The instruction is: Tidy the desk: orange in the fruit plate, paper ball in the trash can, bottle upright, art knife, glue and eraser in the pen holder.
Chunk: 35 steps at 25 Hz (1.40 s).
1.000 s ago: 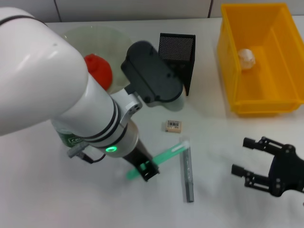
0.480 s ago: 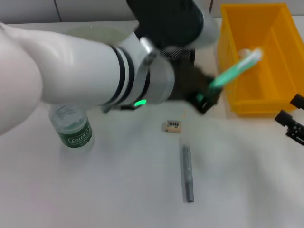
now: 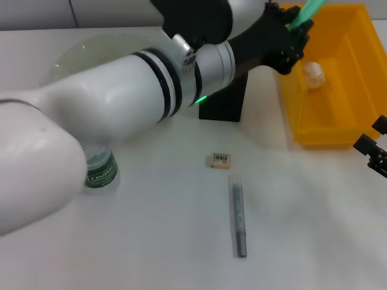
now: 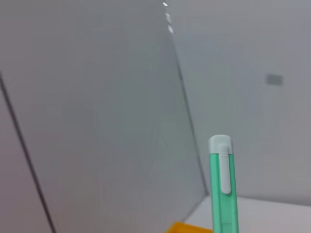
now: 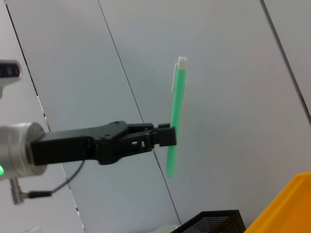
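Risen since half-second ago: left pincer [image 3: 294, 25] pinching green art knife [image 3: 305, 10] upright, right of pen holder [image 3: 228, 99].

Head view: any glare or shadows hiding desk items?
Head view: lighting even, only faint shadows by the eraser and bottle; the left arm, not glare, hides most of the pen holder. Right wrist view: no glare on the art knife.

The left arm is stretched from 8 o'clock toward 1 o'clock across the head view, its white forearm raised high. The left gripper [image 3: 294, 25] is clamped on a green art knife [image 3: 305, 11]. The right gripper [image 3: 376, 154] is raised at 3 o'clock.
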Each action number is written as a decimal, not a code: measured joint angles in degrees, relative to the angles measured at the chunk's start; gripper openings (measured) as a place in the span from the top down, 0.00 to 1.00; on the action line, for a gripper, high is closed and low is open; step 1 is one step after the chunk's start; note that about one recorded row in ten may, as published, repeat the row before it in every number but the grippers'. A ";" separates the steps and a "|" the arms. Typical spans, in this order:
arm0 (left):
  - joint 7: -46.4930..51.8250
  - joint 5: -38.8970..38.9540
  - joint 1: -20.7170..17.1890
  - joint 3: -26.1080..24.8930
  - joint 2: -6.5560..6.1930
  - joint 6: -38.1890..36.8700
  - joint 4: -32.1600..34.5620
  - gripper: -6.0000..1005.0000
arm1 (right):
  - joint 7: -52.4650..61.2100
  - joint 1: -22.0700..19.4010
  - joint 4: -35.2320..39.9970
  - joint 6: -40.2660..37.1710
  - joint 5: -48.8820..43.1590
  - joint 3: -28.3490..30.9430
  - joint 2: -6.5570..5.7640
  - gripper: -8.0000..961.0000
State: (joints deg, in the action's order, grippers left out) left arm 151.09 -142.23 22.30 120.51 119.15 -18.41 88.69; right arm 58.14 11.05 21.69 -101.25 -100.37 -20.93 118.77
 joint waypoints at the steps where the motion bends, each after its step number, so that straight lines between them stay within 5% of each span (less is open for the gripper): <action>1: -0.01 0.01 0.23 0.79 0.00 3.12 -1.95 0.79 | 0.10 0.11 0.01 0.00 0.00 -0.02 0.02 0.18; 7: 0.48 0.10 2.86 3.38 0.04 16.12 -12.16 0.79 | 0.80 0.33 0.02 0.00 -0.01 -0.37 0.11 0.18; 16: 0.51 1.20 7.10 3.82 0.03 23.56 -22.44 0.79 | 1.03 0.70 0.02 0.11 -0.26 -0.48 0.15 0.17; 35: 0.61 4.35 9.53 3.33 0.03 26.51 -28.81 0.78 | 1.43 1.00 0.04 0.60 -0.45 -0.51 0.15 0.17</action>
State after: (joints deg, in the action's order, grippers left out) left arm 151.71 -137.87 31.83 123.83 119.18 8.10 59.89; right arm 59.57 12.05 21.73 -100.64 -100.81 -21.44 118.92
